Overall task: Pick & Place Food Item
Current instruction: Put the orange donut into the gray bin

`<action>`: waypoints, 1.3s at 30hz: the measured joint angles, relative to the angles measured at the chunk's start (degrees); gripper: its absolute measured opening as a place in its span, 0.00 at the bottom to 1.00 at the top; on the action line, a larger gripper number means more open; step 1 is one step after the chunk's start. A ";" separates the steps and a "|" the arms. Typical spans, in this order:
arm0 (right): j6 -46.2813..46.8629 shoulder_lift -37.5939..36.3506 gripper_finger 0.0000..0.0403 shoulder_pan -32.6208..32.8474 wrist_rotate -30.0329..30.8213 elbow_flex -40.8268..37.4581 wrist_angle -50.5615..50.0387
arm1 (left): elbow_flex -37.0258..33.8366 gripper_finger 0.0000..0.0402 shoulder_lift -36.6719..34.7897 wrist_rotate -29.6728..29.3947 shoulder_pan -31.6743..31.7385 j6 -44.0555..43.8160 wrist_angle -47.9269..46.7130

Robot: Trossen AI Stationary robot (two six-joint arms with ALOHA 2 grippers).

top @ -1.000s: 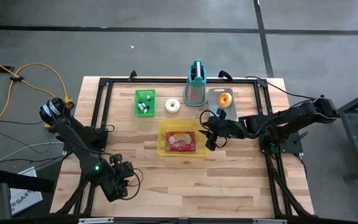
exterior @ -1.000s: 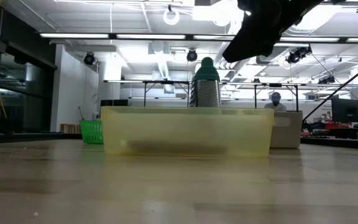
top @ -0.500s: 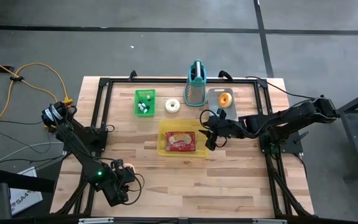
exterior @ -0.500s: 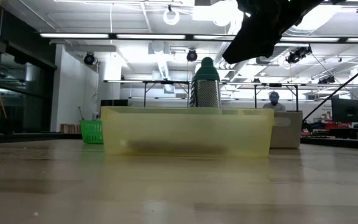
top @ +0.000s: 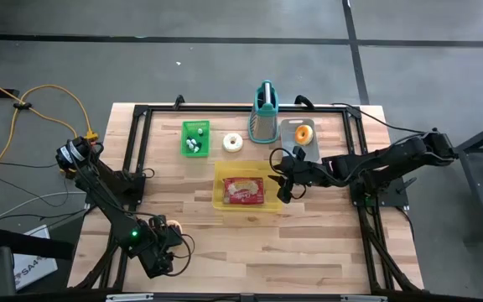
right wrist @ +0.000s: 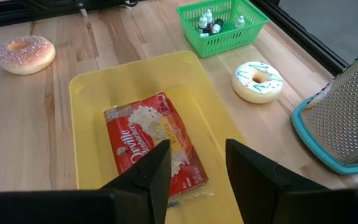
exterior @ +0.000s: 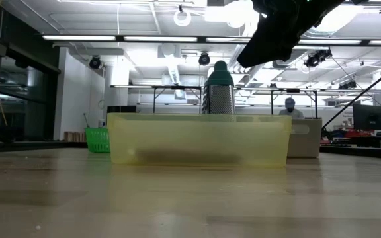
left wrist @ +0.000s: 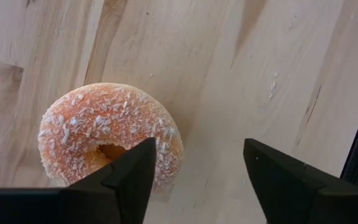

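A sugar-sprinkled doughnut (left wrist: 104,137) lies flat on the wooden table near its front left corner (top: 159,223), also seen in the right wrist view (right wrist: 25,54). My left gripper (left wrist: 197,180) points down over it, open, with the doughnut off to one side behind one finger rather than between the two. My right gripper (right wrist: 197,180) hangs open above the right end of a yellow bin (top: 267,205). Nothing is between its fingers. In the bin a red popcorn packet (right wrist: 154,146) lies flat. My left gripper comes from above, and one finger (left wrist: 126,180) stands in front of the doughnut's rim (left wrist: 163,155). I cannot tell whether it touches. The doughnut rests flat on the table.
Along the far side stand a green basket of small bottles (top: 195,138), a white-iced doughnut (top: 233,143), a grater (top: 264,113), and a grey board with an orange doughnut (top: 303,133). A black frame rail (top: 132,151) borders the table. Bare wood lies near the front edge.
My left gripper has sunk a little and shifted toward the table's near edge, and is still moving slowly. The sprinkled doughnut now shows lying on the table beside it.
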 joint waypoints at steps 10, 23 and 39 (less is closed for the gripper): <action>0.18 0.00 0.35 0.00 0.00 0.00 0.00 | 0.00 0.64 0.02 0.12 -1.48 -3.33 -5.87; 0.20 0.00 0.35 0.00 -0.01 0.00 0.00 | -0.06 0.64 0.06 -2.82 -2.18 -2.84 -6.12; 0.72 0.00 0.35 0.00 -0.04 0.00 -0.39 | -6.80 0.64 0.09 -1.93 -2.18 -3.91 2.26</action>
